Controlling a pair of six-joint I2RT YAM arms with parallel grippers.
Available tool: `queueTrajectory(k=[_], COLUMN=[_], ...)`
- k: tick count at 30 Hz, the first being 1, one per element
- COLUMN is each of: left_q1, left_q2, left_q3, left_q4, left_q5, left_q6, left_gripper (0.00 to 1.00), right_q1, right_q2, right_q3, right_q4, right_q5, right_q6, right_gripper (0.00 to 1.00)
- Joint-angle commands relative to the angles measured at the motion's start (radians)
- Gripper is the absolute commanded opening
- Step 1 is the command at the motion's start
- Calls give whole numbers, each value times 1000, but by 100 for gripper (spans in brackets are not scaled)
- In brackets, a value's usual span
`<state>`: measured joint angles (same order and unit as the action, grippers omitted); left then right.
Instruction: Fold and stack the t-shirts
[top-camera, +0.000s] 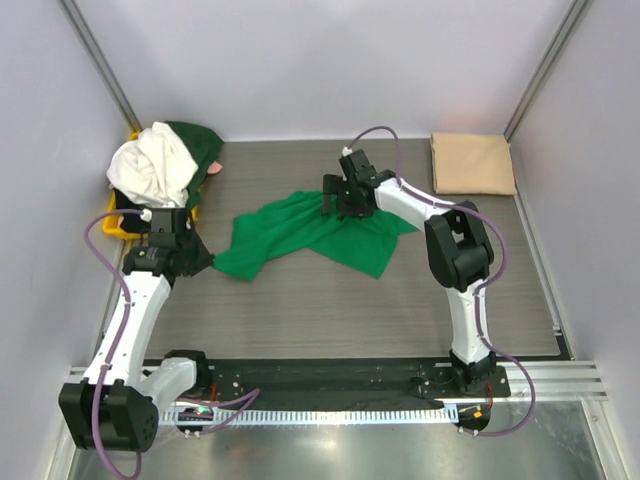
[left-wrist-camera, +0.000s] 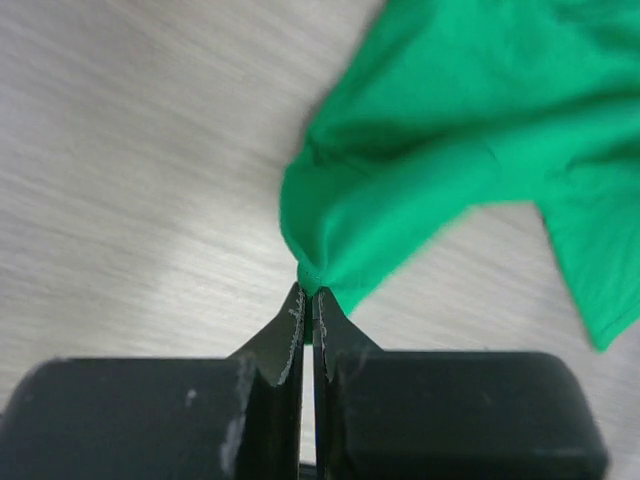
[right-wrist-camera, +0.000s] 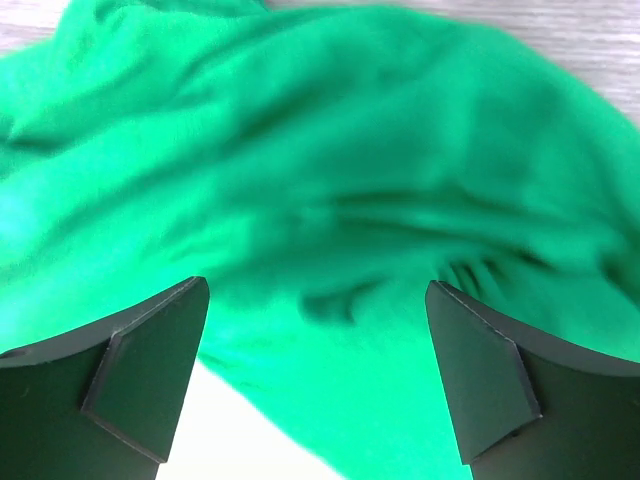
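Nearest the bases, the left gripper (left-wrist-camera: 308, 295) is pinching a corner of the bright green t-shirt (top-camera: 300, 235), jaws pressed together; the shirt is lying crumpled mid-table. Just beyond, the right gripper (right-wrist-camera: 316, 292) is hovering spread wide over the cloth, gripping nothing. To flatten it well, the right should probably be taking the opposite edge, then both drawing apart gently. Farther back, a beige t-shirt (top-camera: 472, 163) is lying folded far right, and white (top-camera: 150, 165) and dark green (top-camera: 200, 140) shirts are heaping on the yellow tray (top-camera: 112, 225). No writing is showing
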<state>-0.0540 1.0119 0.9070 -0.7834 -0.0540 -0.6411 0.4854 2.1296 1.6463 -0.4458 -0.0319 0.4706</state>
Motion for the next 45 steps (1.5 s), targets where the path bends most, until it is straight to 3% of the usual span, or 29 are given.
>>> queueTrajectory(k=[1, 6, 11, 14, 28, 34, 37, 40, 45], left_q1=[14, 13, 13, 13, 9, 2, 2, 2, 2], left_q2=[-4, 13, 11, 2, -33, -32, -27, -24, -19], left_q3=[-14, -33, -37, -42, -48, -49, -49, -49, -49], left_q4=[-42, -8, 6, 13, 12, 13, 13, 15, 16], left_q5=[97, 124, 146, 149, 132, 134, 134, 135, 137], left_q6=[61, 64, 75, 73, 69, 70, 72, 72, 72], left_gripper=[0, 0, 0, 0, 0, 0, 0, 0, 0], right_q1=[10, 12, 21, 25, 88, 90, 90, 90, 88], right_q2=[-138, -449, -745, -801, -613, -533, -511, -501, -505], right_q3=[31, -357, -753, -871, -832, -812, -806, -809, -827], right_q4=[-80, -44, 41, 82, 151, 177, 177, 177, 176], right_q5=[77, 207, 182, 138, 144, 165, 176, 178, 171], right_q6=[-93, 45, 161, 209, 223, 214, 218, 214, 204], right_gripper=[96, 97, 97, 93, 81, 67, 54, 41, 4])
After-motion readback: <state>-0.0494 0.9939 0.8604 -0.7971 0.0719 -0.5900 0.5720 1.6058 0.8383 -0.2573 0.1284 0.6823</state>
